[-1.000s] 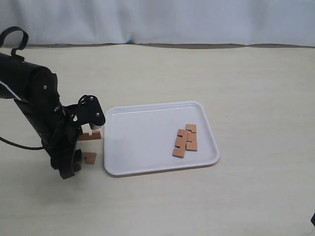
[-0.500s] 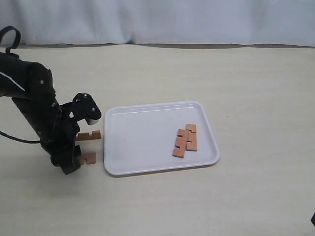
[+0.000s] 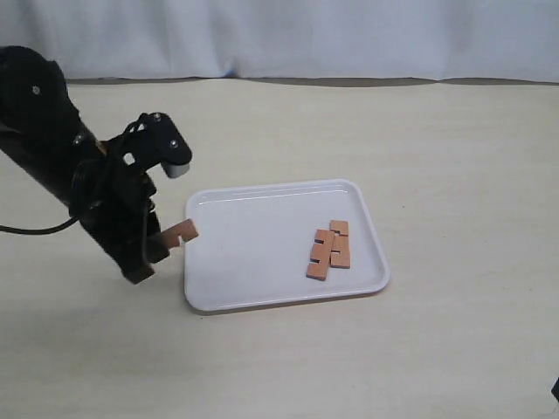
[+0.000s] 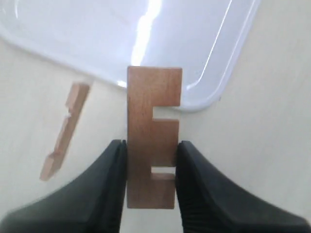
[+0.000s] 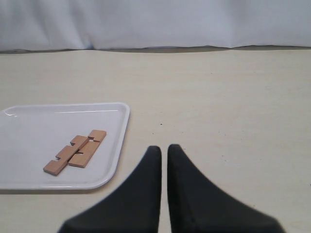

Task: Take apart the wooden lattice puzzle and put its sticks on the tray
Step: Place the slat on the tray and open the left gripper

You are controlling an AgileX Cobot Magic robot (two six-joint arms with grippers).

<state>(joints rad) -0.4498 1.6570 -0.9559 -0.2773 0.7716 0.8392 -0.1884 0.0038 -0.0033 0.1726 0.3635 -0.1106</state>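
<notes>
No assembled lattice puzzle shows; its sticks lie apart. My left gripper [image 4: 151, 145] is shut on one notched reddish-brown stick [image 4: 152, 131], held off the table just outside the left rim of the white tray [image 3: 262, 236]. In the exterior view the held stick [image 3: 180, 232] juts from the left gripper [image 3: 159, 248] toward the tray. A second stick [image 4: 65, 130] lies on the table beside the tray [image 4: 204, 58]; the arm hides it in the exterior view. Two sticks [image 3: 329, 249] lie side by side in the tray's right part. My right gripper [image 5: 164, 151] is shut and empty, over the table next to the tray [image 5: 119, 145].
The tabletop is pale beige with a white cloth backdrop [image 3: 306, 35] along its far edge. The left arm's black body [image 3: 61, 166] and its cable stand over the table left of the tray.
The left gripper has closed on one of the two sticks on the table and lifted it up and toward the tray's left rim. The sticks on the tray have not moved.
</notes>
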